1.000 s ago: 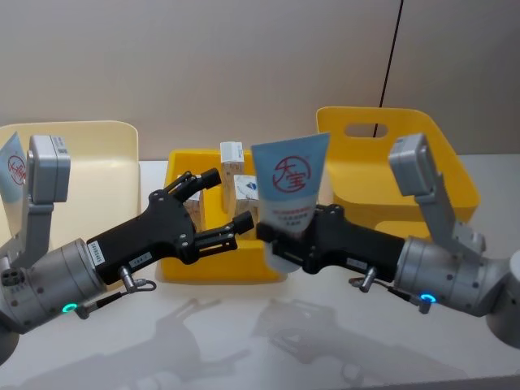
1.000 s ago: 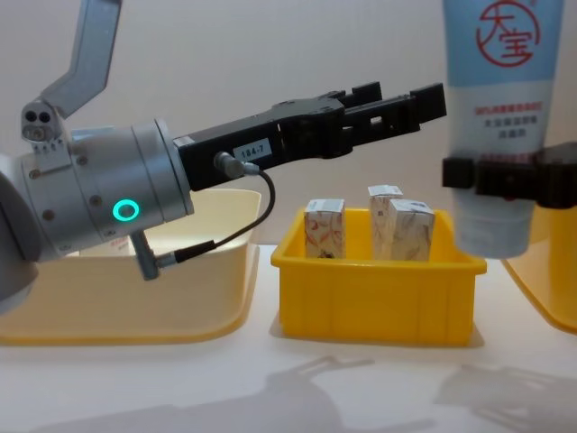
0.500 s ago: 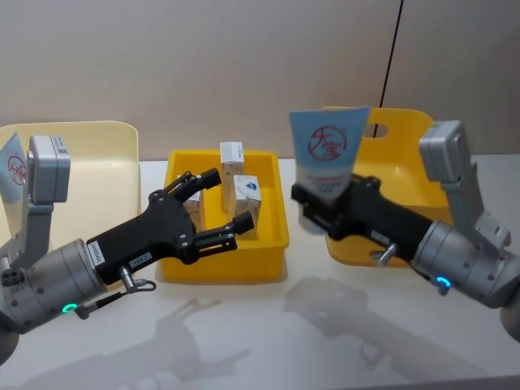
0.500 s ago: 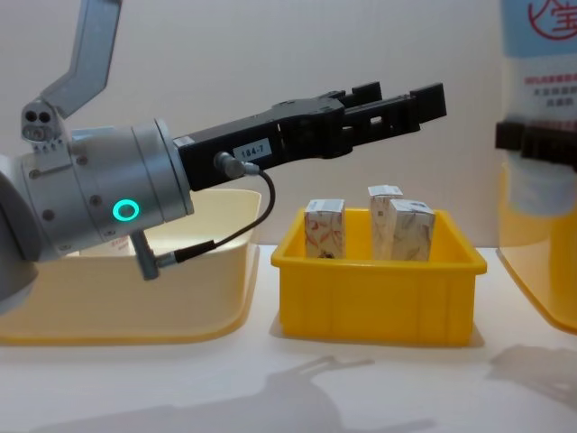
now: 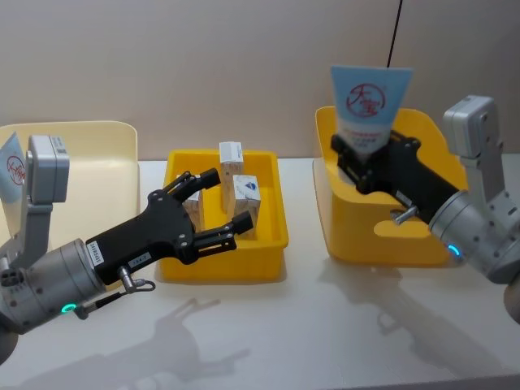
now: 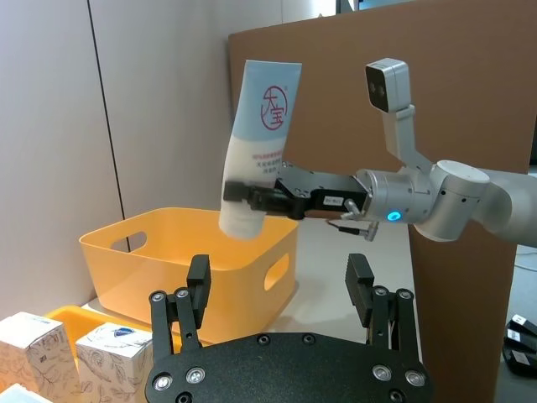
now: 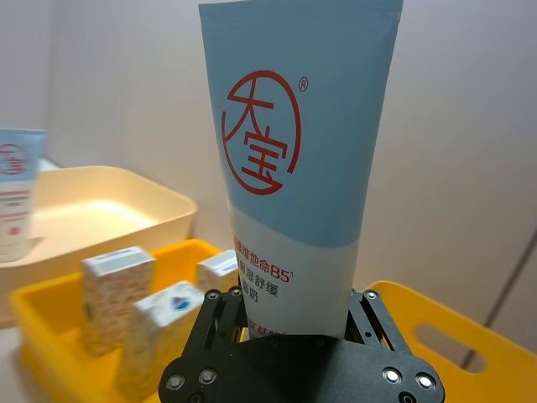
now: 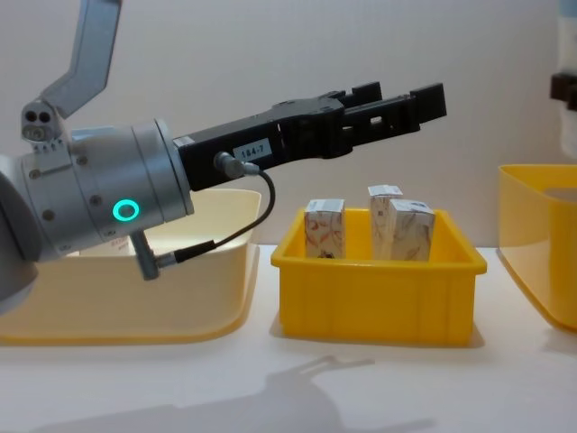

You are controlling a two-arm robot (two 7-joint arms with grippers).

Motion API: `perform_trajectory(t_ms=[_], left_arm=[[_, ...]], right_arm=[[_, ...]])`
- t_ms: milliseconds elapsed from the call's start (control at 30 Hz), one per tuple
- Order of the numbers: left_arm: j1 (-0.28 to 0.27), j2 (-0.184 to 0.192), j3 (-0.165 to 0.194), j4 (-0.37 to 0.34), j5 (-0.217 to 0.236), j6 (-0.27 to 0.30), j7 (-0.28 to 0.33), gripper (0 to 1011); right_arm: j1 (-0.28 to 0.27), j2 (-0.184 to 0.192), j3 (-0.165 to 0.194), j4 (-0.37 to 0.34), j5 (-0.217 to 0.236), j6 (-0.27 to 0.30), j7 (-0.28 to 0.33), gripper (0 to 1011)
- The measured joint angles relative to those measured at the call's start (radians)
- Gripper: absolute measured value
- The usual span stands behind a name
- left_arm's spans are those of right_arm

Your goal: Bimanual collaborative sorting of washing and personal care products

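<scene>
Right end effector (image 5: 358,159) shifted over yellow bin (image 5: 351,237), clamped on tube (image 5: 370,101), left end effector (image 5: 228,201) spread

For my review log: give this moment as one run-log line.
right gripper: shut on tube, above big yellow bin | left gripper: open, above small bin of cartons | tube not yet released

In the head view, the fingers of the right gripper (image 5: 370,152) are covering the lower end of the light-blue tube (image 5: 370,97). The right arm (image 5: 475,236) is hiding the right wall of the large yellow bin (image 5: 357,240). At the frame's left edge a second tube (image 5: 10,172) is being cut off, partly behind the left arm's camera bracket (image 5: 47,171). The left gripper (image 5: 231,199) is masking one carton (image 5: 192,210) in the small yellow bin (image 5: 244,268). In the chest view, the right edge is cutting off the held tube at the upper right and the large yellow bin below.
</scene>
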Motion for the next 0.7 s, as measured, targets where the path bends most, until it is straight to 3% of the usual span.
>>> perform_trajectory(t_ms=[333,700], left_arm=[[0.0,0.0,0.0,0.0,0.0,0.0,0.0,1003],[0.0,0.0,0.0,0.0,0.0,0.0,0.0,1003]], right_arm=[[0.02,-0.03,0.028,0.042,-0.082,-0.011,-0.118,448],[0.032,-0.066,0.043,0.08,-0.131,0.065,-0.211,448]])
